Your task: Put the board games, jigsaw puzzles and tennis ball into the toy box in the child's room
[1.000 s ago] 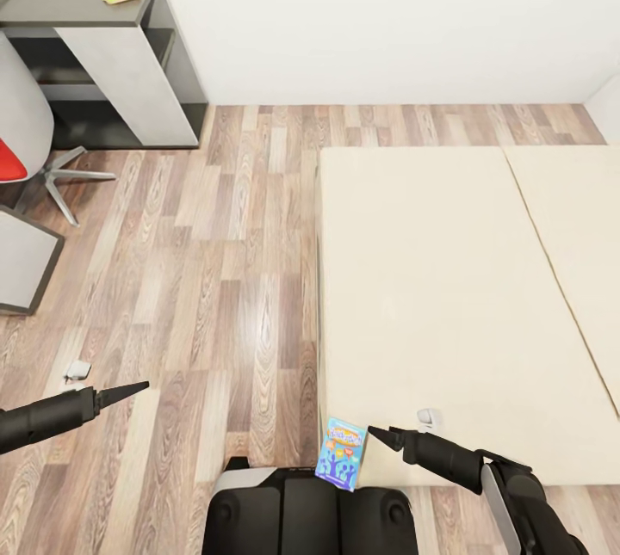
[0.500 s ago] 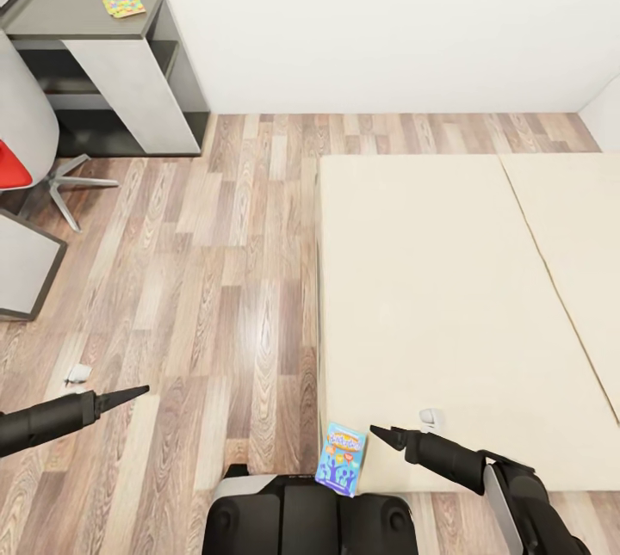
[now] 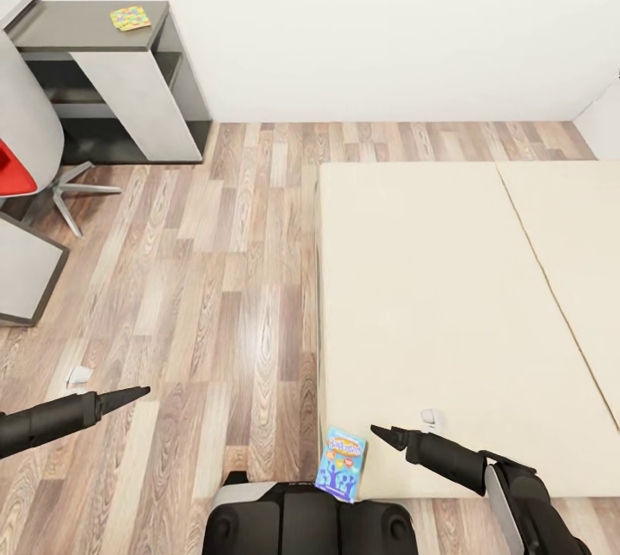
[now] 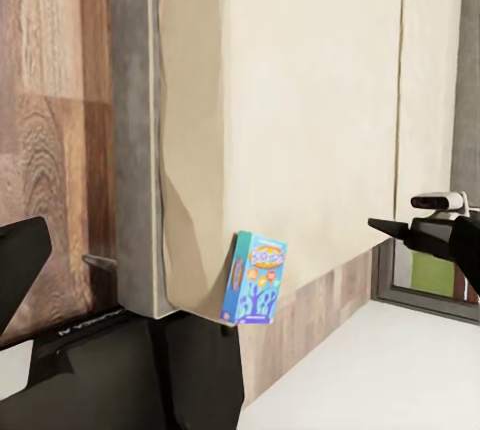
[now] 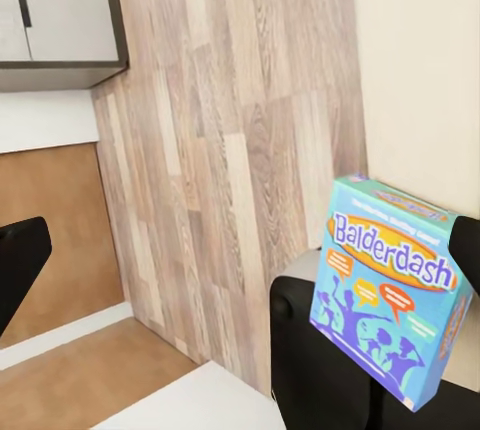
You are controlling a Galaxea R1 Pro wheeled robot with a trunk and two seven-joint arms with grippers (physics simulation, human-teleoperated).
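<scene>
Blue game box [image 3: 342, 464]: there it is, perched at the near corner of the bed [image 3: 448, 297], overhanging the edge above the robot's base and tipped a little.
How it handles: looks a light, stiff carton with slick printed faces, so I'd judge it slides easily; one nudge could send it to the floor [image 3: 215, 280].
Where to grip: across the narrow thickness, at the overhanging part.
Right hand [image 3: 376, 432]: hovers just beside the box over the bed edge, forearm low; fingers spread wide, holding nothing.
Left hand [image 3: 138, 391]: out over the floor, well apart, fingers wide open, empty.
Bright puzzle [image 3: 130, 18]: lies on the far dark worktop [image 3: 77, 26].
</scene>
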